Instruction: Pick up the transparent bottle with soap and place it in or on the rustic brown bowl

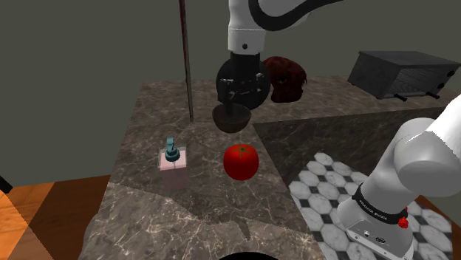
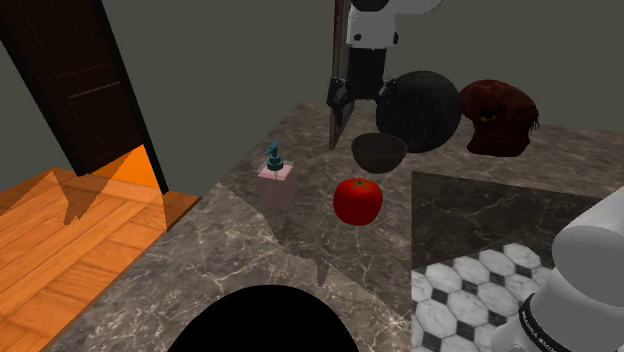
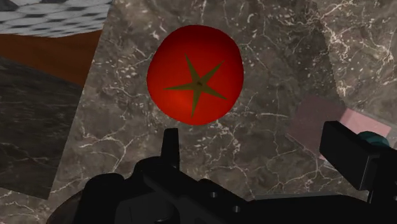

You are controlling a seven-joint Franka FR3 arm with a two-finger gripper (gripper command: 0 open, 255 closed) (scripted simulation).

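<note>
Closest in the shoulder view, the white arm's lower link (image 1: 421, 170) is rising from the lower right, and its forearm is hanging down from the top edge. The end effector (image 1: 238, 89) is hovering just above the dark brown bowl (image 1: 233, 118) on the far part of the marble table (image 1: 148, 214). The soap bottle (image 1: 173, 159), pale pink with a teal pump, is standing upright nearer the camera. It is apart from the red tomato (image 1: 241, 162), on this view's left of it.

In the second exterior view, a rounded black shape (image 2: 260, 320) is sitting nearest, at the bottom edge. Beyond it the soap bottle (image 2: 275, 180) is standing left of the tomato (image 2: 358, 200), with the bowl (image 2: 379, 152) behind them. The end effector (image 2: 340, 105) is pointing downward beside a black sphere (image 2: 418, 110).

In the wrist view, the end effector (image 3: 257, 137) is gaping wide, its fingers (image 3: 170, 146) clasping nothing. The tomato (image 3: 195, 73) is lying ahead of them, and the soap bottle (image 3: 318, 118) is sitting just beside one finger.
</note>
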